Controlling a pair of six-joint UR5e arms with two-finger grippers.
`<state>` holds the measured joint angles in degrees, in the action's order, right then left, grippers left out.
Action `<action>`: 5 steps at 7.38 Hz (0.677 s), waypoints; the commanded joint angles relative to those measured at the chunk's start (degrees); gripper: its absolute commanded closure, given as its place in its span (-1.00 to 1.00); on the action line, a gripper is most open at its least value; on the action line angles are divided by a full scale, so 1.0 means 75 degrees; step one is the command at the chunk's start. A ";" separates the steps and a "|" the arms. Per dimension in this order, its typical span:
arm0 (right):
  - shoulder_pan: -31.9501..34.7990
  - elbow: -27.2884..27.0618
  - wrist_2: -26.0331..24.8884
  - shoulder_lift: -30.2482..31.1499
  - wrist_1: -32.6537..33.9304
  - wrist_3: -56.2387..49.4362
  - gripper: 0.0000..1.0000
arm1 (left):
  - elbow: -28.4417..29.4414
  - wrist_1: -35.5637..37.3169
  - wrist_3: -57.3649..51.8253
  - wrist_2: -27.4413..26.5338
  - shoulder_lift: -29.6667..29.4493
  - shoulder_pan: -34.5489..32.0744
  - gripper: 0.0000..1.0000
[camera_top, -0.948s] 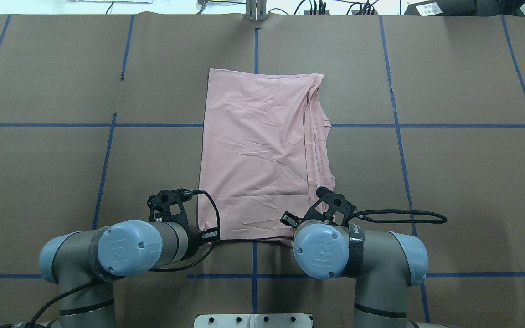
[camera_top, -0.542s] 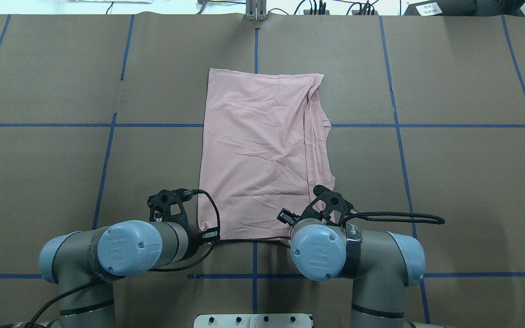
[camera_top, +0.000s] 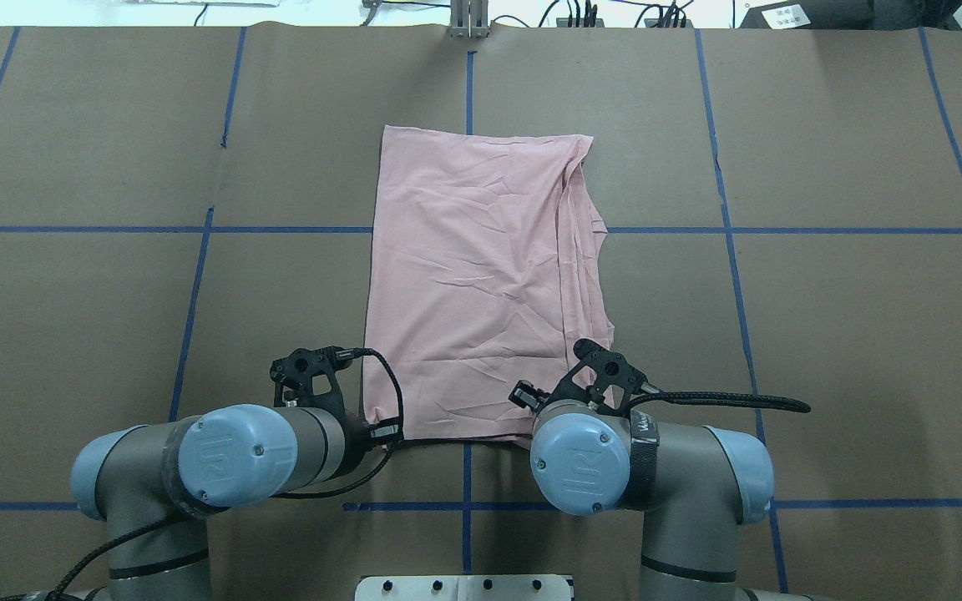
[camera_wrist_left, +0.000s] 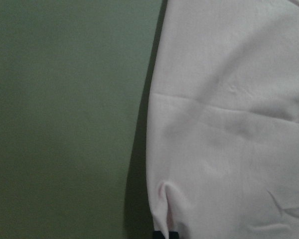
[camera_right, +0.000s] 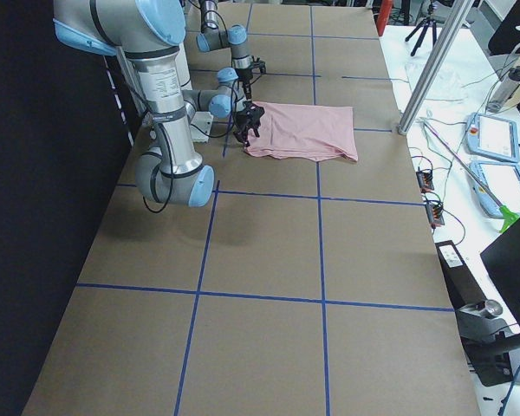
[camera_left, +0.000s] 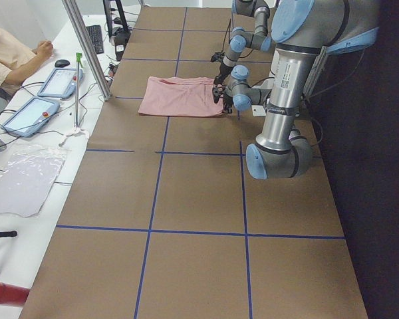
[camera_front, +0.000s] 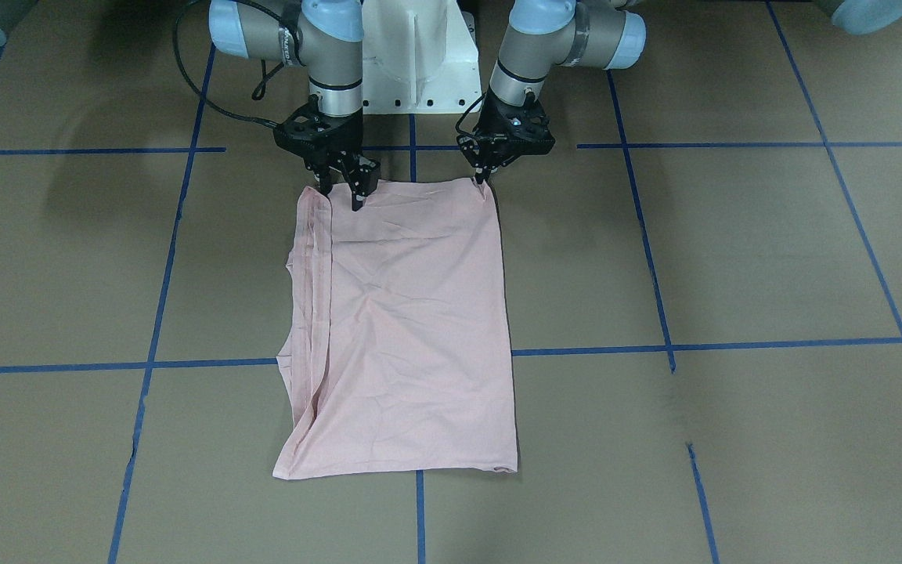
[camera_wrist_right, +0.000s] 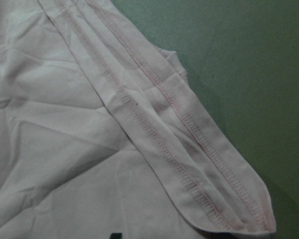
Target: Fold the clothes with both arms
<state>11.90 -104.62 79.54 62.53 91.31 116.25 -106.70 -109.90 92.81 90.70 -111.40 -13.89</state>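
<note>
Two-arm step: by my reading, both arms are taking hold of the robot-side short end for the crosswise fold; only one corner looks secured.
Front view, shirt: the pale pink cotton T-shirt lies as a long flat rectangle in the middle of the brown paper-covered surface, one short end toward the robot-side edge.
Front view, left hand: the black two-finger left hand has its tips pressed together on that end's corner.
Front view, right hand: the black two-finger right hand is spread over the other corner, tips down at the cloth; contact cannot be told.
Overhead view: both black hands show beyond the wrists; stacked hem layers run along the shirt's long side on the robot's right.
Left wrist view: a small pucker of pink cloth rises at the bottom edge, which fits a pinch.
Right wrist view: stitched hems lie flat and unlifted.
Next move: probably closing the right hand through every hem layer, then raising both corners evenly toward the far edge, lest loose layers slide out.
</note>
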 commanded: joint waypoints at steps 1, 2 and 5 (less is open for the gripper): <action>-0.0005 0.0062 0.0011 -0.0006 -0.0011 0.0004 -0.40 | 0.0000 -0.0007 0.0000 0.0000 0.0017 -0.0012 1.00; -0.0005 0.0074 0.0011 -0.0006 -0.0011 0.0004 -0.37 | -0.0012 -0.0007 0.0000 0.0000 0.0017 -0.0012 1.00; 0.0007 0.0086 0.0011 -0.0017 0.0000 0.0016 0.32 | -0.0012 -0.0007 0.0000 0.0000 0.0005 -0.0012 1.00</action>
<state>11.88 -104.03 79.63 62.45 91.31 116.30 -106.78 -109.95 92.81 90.70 -111.32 -13.97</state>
